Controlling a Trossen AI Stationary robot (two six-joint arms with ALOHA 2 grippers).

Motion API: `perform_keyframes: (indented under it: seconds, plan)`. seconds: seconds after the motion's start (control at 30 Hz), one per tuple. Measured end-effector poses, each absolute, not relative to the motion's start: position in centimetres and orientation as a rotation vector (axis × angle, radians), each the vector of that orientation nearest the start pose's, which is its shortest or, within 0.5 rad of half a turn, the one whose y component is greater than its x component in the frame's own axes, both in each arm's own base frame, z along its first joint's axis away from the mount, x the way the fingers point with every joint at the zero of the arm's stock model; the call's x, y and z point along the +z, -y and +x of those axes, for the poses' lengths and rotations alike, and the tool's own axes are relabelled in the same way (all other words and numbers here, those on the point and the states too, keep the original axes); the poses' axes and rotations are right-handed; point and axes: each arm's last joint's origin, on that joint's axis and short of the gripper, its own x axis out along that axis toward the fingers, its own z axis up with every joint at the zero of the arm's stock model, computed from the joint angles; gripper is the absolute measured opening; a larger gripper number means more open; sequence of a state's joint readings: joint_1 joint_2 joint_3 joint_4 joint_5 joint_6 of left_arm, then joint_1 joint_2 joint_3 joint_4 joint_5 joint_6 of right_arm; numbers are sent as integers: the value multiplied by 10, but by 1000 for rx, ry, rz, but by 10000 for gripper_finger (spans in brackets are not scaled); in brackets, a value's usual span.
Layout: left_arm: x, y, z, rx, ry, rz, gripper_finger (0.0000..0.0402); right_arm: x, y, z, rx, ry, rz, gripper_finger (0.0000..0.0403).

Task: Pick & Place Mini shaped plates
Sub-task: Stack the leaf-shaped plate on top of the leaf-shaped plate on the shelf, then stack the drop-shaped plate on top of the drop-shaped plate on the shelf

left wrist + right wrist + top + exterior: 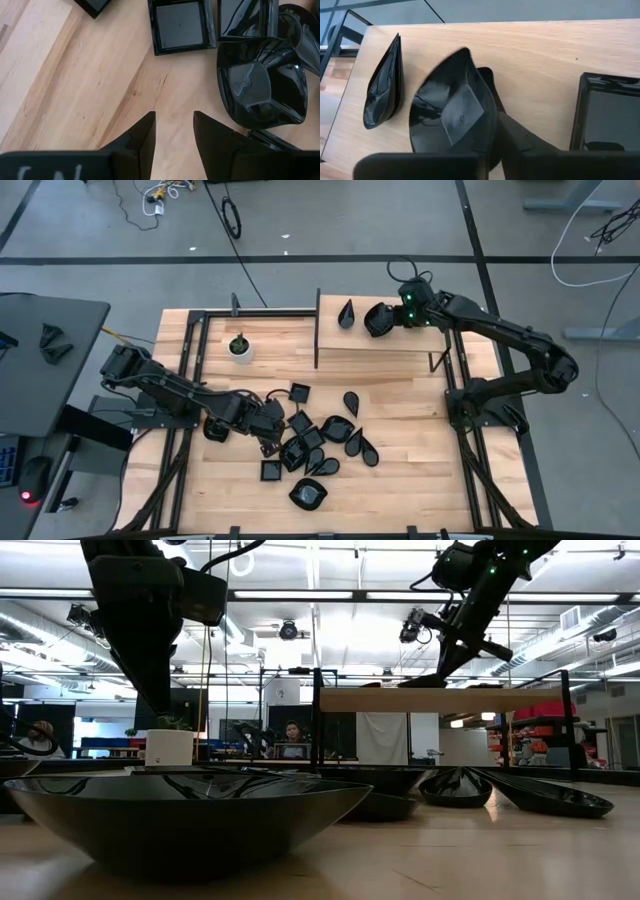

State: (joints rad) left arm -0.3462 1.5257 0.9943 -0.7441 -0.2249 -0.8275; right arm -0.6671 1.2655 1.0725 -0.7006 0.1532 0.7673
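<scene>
Several glossy black mini shaped plates (320, 442) lie in a loose pile on the wooden table. My left gripper (174, 131) hangs open over bare wood at the pile's left side, beside a square plate (180, 25) and a rounded plate (260, 82). At the back, my right gripper (380, 320) is over a raised wooden shelf (390, 345), shut on a rounded plate (452, 107). A teardrop plate (382, 85) lies on the shelf beside it, and a square plate (607, 115) lies on its other side. My right gripper holds the rounded plate on edge, its broad face (462, 112) toward the wrist camera. One finger (520, 140) lies against its back; the plate hides the other. The fingers slant down from the table's right. Whether its lower edge rests on the shelf I cannot tell.
A small white pot with a green plant (239, 346) stands at the table's far left. A dark frame (318, 330) edges the shelf and table. One plate (308, 495) lies alone near the front edge. Bare wood lies at the table's left and right.
</scene>
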Motion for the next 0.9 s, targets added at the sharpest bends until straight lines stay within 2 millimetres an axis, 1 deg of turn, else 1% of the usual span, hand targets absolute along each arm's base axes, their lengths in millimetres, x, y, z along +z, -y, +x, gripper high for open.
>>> perform_keyframes:
  seconds: [0.13, 0.23, 0.37, 0.47, 0.6, 0.7, 0.83, 0.9]
  plan:
    - [203, 88, 263, 397, -1163, -362, 138, 292, 159, 195, -1075, -576, 890, 66]
    - [203, 88, 263, 398, -1165, -361, 138, 297, 157, 192, -1060, -573, 856, 95]
    - [203, 88, 263, 399, -1166, -360, 138, 309, 151, 184, -1031, -527, 810, 127]
    - [203, 88, 263, 399, -1167, -360, 138, 322, 143, 178, -994, -469, 765, 142]
    - [203, 84, 264, 397, -1176, -381, 138, 340, 123, 174, -886, -402, 698, 150]
    - [202, 78, 266, 371, -1215, -443, 138, 351, 100, 176, -777, -363, 657, 149]
    - [203, 68, 265, 334, -1305, -572, 138, 355, 74, 182, -638, -385, 609, 145]
    - [207, 66, 263, 293, -1318, -602, 138, 355, 64, 185, -602, -404, 584, 142]
